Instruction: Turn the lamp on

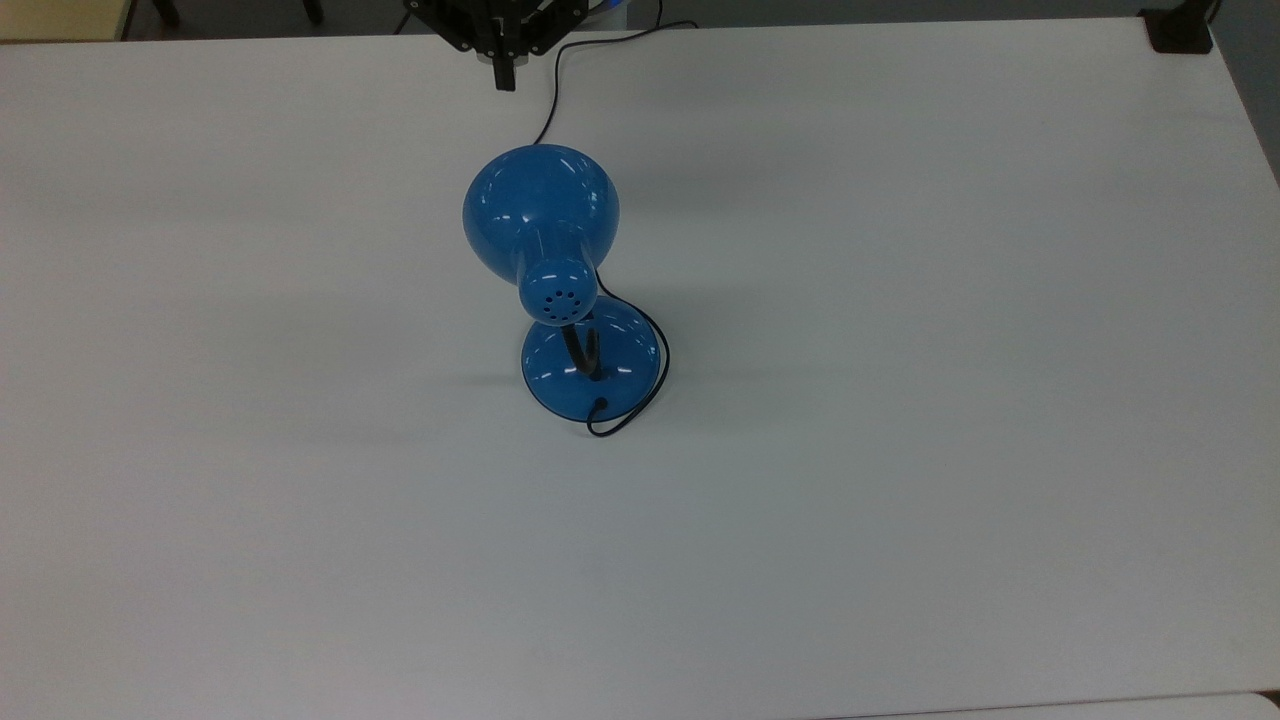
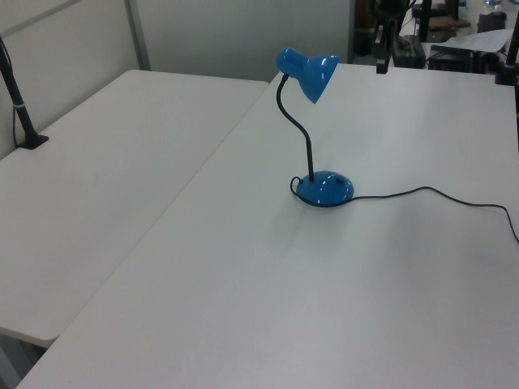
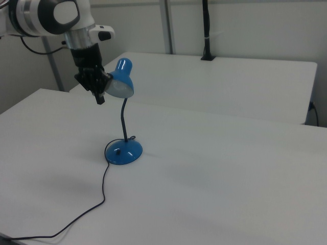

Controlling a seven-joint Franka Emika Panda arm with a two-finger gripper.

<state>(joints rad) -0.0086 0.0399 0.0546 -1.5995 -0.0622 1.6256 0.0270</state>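
One lamp (image 1: pixel 545 245), one gripper (image 1: pixel 505 80), two white tables (image 2: pixel 122 162).

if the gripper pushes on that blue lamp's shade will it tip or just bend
Probably bends first: the lamp carries its shade on a thin black gooseneck. Tipping seems possible, since the shade overhangs the small round base. Its glossy surface may let the shut gripper slip.

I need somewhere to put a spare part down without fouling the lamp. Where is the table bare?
The table is bare across the top view's whole lower half, and on both sides of the lamp. The crowded strip is the top view's upper middle: the cord runs from the shade to the table's far edge, and the tool, shut, hangs there.
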